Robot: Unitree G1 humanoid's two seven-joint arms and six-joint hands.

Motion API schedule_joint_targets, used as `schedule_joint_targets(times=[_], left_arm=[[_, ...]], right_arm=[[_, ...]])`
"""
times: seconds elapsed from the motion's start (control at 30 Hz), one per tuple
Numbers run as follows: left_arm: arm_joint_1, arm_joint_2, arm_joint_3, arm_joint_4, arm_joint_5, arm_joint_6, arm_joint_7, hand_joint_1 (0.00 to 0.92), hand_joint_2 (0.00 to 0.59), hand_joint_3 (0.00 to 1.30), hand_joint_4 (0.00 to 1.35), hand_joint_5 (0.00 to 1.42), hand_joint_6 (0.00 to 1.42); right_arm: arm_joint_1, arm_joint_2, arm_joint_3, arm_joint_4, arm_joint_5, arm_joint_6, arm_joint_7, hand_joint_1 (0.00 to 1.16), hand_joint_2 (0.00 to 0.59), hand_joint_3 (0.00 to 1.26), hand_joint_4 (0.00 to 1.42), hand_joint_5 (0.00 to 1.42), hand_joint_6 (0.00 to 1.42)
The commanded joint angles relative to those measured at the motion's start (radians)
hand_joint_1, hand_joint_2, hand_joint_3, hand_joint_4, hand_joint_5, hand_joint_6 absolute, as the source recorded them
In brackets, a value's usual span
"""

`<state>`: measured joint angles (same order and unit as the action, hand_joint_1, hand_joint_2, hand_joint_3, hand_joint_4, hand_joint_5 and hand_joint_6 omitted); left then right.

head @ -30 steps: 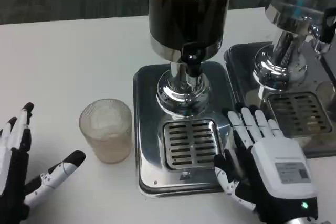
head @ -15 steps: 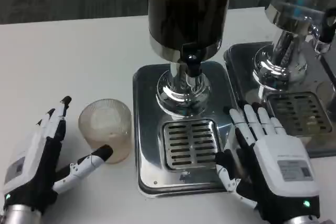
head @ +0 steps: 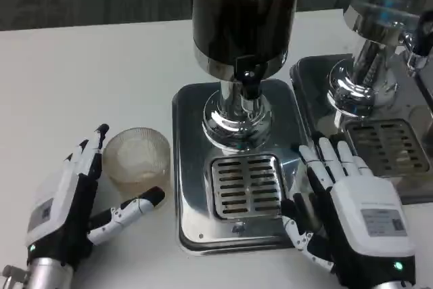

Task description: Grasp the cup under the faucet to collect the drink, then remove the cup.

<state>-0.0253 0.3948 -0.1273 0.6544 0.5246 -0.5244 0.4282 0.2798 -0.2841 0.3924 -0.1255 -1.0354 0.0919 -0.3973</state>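
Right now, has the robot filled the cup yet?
Not yet. The ribbed translucent plastic cup stands on the white table, left of the steel drip tray, not under the black faucet. The left hand is open beside it. Filling and removing remain.

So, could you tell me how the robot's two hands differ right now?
The left hand flanks the cup on the white table, fingers spread around it; the right hand is open at the dispenser's steel tray, beside the grate. Both show their white backs. Neither holds anything.
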Motion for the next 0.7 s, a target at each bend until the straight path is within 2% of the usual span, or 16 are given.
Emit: schedule_joint_targets(times=[0.03, 0.7], left_arm=[[-0.036, -0.021, -0.01, 0.068, 0.0, -0.044, 0.057, 0.143, 0.006, 0.0, 0.0, 0.04, 0.0], [-0.159, -0.036, -0.075, 0.251, 0.015, -0.121, 0.133, 0.245, 0.031, 0.0, 0.0, 0.28, 0.27]], right_arm=[[0.011, 0.001, -0.002, -0.023, -0.005, 0.012, 0.006, 0.5, 0.467, 0.13, 0.01, 0.0, 0.09], [0.043, -0.003, -0.007, -0.068, -0.007, 0.034, 0.021, 0.51, 0.462, 0.13, 0.01, 0.0, 0.11]])
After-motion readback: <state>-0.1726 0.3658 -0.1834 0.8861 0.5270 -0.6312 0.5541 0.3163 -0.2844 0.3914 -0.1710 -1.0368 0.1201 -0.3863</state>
